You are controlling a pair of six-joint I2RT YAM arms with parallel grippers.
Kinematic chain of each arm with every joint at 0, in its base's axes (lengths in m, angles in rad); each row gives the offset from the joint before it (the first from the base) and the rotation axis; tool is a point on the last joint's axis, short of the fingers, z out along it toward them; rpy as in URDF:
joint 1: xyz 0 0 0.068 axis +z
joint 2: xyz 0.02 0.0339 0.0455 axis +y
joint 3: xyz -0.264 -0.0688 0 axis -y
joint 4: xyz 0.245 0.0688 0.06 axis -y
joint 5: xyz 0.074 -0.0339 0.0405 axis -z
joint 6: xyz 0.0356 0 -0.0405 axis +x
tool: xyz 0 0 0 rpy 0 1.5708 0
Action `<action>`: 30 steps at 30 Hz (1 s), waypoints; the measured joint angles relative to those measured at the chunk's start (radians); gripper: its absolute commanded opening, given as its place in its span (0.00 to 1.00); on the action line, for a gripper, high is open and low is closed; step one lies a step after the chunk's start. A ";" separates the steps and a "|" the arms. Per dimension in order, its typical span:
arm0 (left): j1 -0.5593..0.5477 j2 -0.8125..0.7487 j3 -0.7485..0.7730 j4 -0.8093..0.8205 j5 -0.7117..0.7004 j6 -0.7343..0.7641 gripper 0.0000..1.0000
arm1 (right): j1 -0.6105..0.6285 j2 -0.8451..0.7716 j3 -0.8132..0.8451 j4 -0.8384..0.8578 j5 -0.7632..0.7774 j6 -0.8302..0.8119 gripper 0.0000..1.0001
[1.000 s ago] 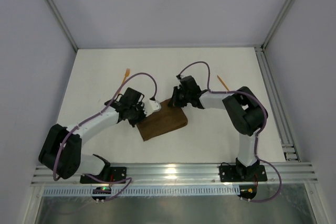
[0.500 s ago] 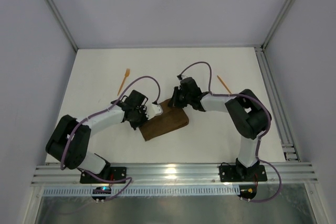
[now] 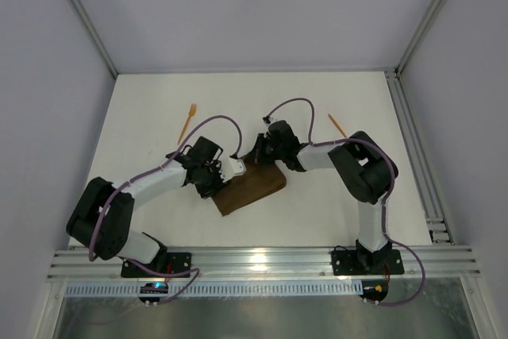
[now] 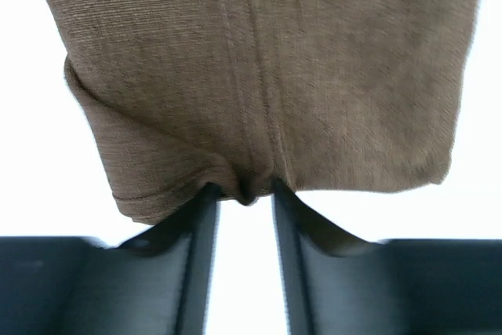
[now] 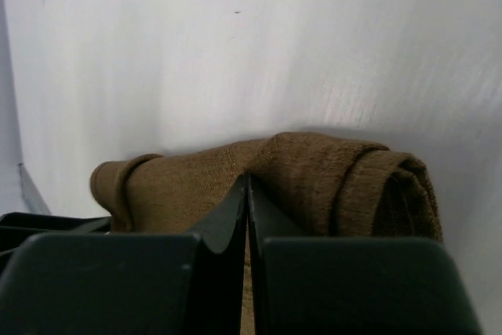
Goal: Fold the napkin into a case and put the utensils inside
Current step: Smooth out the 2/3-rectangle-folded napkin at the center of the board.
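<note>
Three pale walls point(image 3: 254, 13) enclose a white table point(image 3: 238, 101); napkin point(image 3: 252, 188) seemingly folded.

Fork point(image 3: 188, 120), seemingly, behind-left of napkin point(image 3: 248, 188)

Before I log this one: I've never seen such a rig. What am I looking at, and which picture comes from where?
Two robot arms are bolted at the near edge of a white table, each ending in a two-finger gripper. One picture looks down from above; the other two come from cameras on the wrists. A folded brown napkin lies between the arms. The left gripper has its jaws parted at the napkin's edge. The right gripper is shut, seemingly pinching a layer of cloth. An orange fork and a second orange utensil lie loose further back, not yet inside.
</note>
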 measured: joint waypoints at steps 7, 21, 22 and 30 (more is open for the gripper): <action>0.000 -0.192 0.054 -0.162 0.122 -0.016 0.42 | -0.047 0.041 -0.018 0.063 -0.042 0.053 0.03; 0.105 -0.003 0.114 0.060 -0.056 -0.158 0.00 | -0.047 0.041 -0.026 0.078 -0.042 0.067 0.03; 0.107 0.011 0.114 0.068 -0.064 -0.161 0.00 | -0.047 0.041 -0.028 0.080 -0.042 0.068 0.03; 0.070 0.026 0.085 0.132 -0.072 -0.162 0.00 | -0.047 0.041 -0.035 0.096 -0.041 0.071 0.03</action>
